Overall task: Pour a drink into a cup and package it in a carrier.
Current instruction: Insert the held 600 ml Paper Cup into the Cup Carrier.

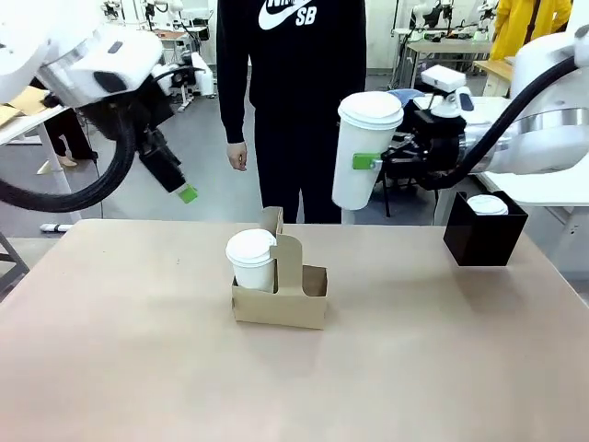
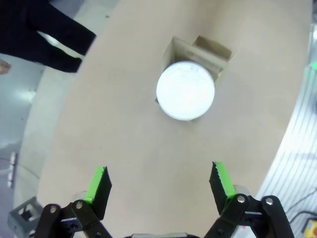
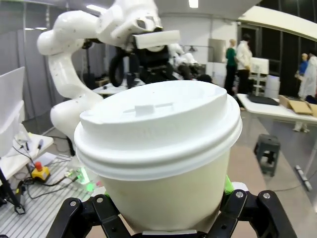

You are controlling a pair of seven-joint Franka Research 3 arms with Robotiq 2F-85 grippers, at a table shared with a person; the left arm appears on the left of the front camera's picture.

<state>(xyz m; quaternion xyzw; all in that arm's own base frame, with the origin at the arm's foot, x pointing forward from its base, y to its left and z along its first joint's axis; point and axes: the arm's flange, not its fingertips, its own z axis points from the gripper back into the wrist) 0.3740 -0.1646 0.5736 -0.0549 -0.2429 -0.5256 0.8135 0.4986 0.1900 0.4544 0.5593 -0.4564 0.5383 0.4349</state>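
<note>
Smooth tan table (image 1: pixel 110 350), cardboard carrier (image 1: pixel 276 309), tapered cup (image 1: pixel 350 186)

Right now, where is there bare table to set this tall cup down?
The tall cup in the right end effector can go on the near strip of table before the carrier, the wide patch left of it, or the stretch between it and the black box: all bare. The carrier's right slot looks empty; its left holds a short cup. Crowded only there.

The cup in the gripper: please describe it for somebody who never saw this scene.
Above the table, on its right, find the right gripper. It holds a tall lidded white cup in the air. The other two cups sit in the carrier and the black box.
</note>
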